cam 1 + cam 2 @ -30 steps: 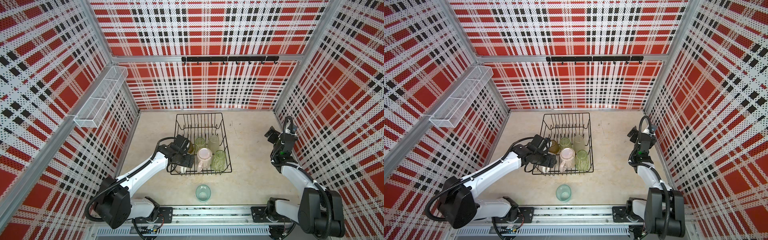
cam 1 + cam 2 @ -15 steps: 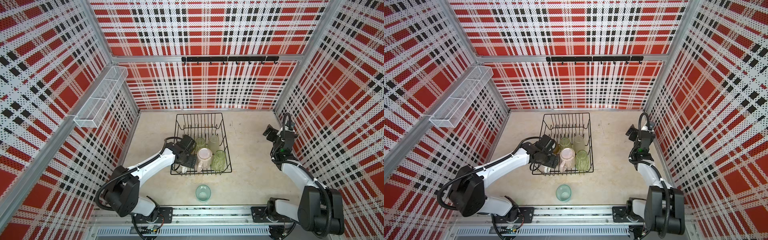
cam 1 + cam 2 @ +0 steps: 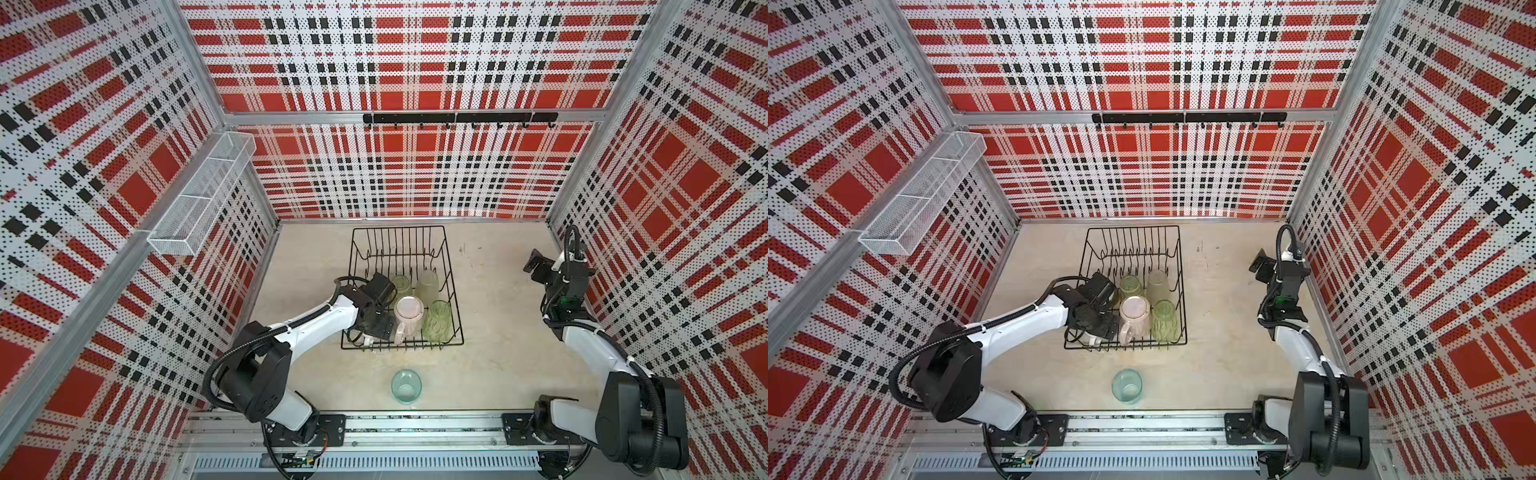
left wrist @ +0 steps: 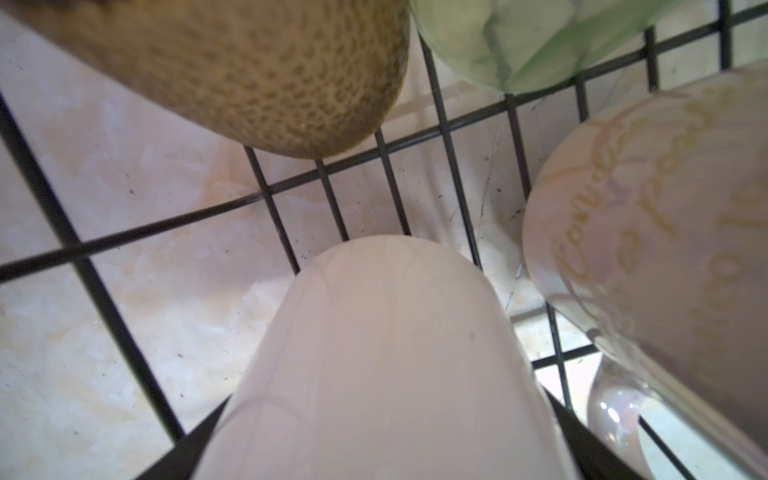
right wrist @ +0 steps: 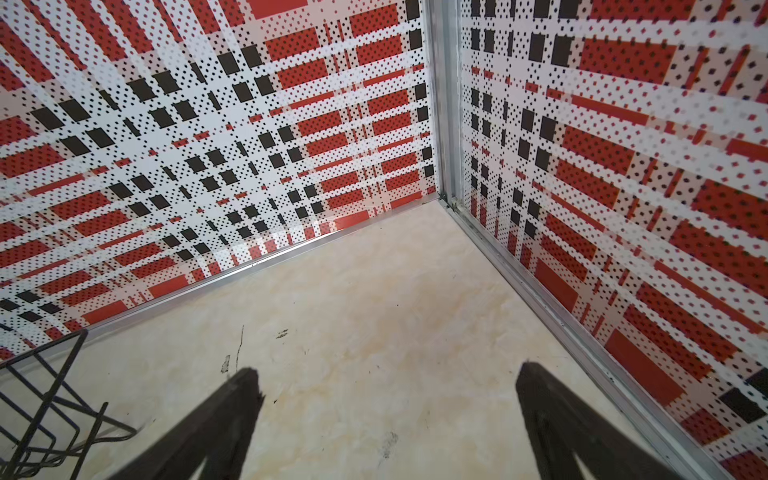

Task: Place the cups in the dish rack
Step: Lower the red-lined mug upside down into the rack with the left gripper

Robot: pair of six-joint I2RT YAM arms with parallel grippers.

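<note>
The black wire dish rack [image 3: 451, 266] [image 3: 1182, 270] stands mid-table. Upside down in it are the pink mug [image 3: 409, 316] [image 4: 665, 249], two green tumblers [image 3: 436, 321] [image 3: 401, 284], a frosted tumbler [image 3: 427, 284] and an amber tumbler [image 4: 270, 70]. My left gripper [image 3: 376, 328] [image 4: 382, 415] is inside the rack's near-left corner. It is shut on the white mug [image 4: 382, 332] [image 3: 368, 340], which fills the gap between its fingers just above the rack floor. A teal cup [image 3: 406, 386] [image 3: 1127, 386] stands on the table in front of the rack. My right gripper [image 3: 536, 266] [image 5: 384, 374] hangs open and empty by the right wall.
A white mesh shelf [image 3: 203, 199] hangs on the left wall and a black hook rail [image 3: 459, 118] on the back wall. Plaid walls close in three sides. A metal rail [image 3: 415, 424] runs along the table's front edge.
My left arm has swung in toward the rack, and its gripper with the white mug has moved slightly lower in the rack. The right gripper has drifted a little toward the back.
</note>
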